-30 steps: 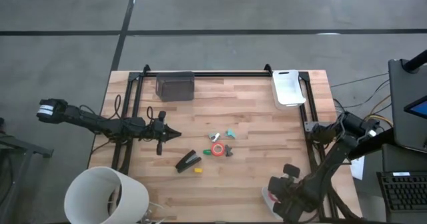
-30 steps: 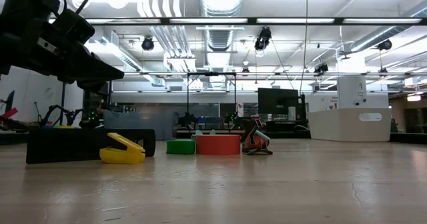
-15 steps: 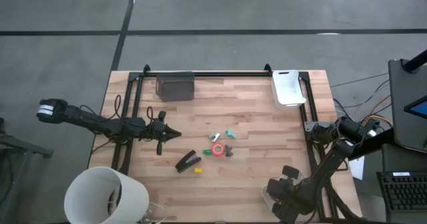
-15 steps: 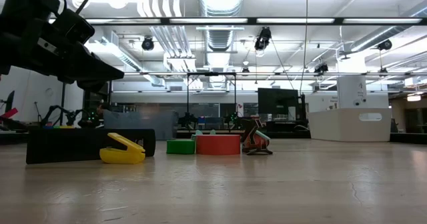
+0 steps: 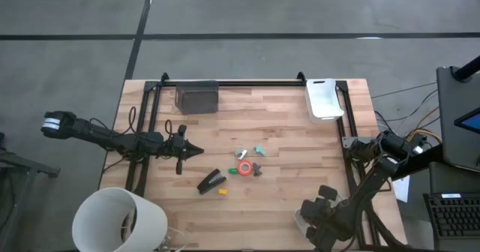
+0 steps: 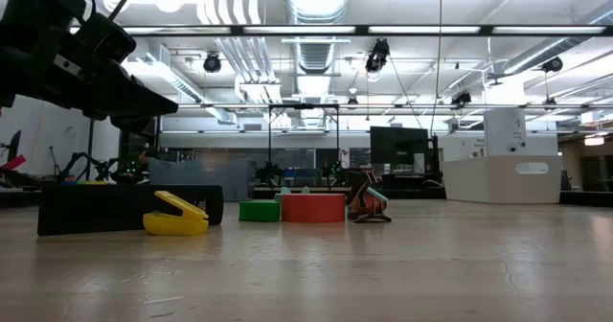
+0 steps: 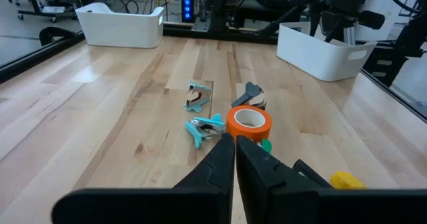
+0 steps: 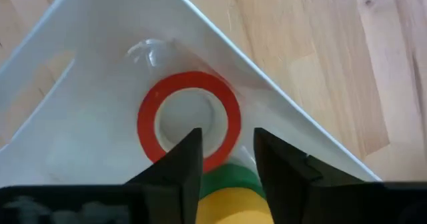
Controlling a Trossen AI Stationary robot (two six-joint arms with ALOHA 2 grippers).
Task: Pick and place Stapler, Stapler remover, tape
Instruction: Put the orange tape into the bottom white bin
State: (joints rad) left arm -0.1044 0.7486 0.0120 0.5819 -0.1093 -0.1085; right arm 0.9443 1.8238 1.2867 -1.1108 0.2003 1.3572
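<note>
The black stapler lies flat on the wooden table, with a small yellow piece beside it. A red-orange tape roll lies flat among teal clawed removers and a dark one. My left gripper hangs shut above the table, left of these things. My right gripper is open over a white bin at the near right. In that bin lie a red roll, a green roll and a yellow roll.
A second white bin stands at the far right corner and a dark box at the far edge. A black frame runs along the table's left and far sides. A large white cylinder stands by the near left corner.
My right arm has shifted slightly over the near-right bin. The left arm and the things on the table have stayed still.
</note>
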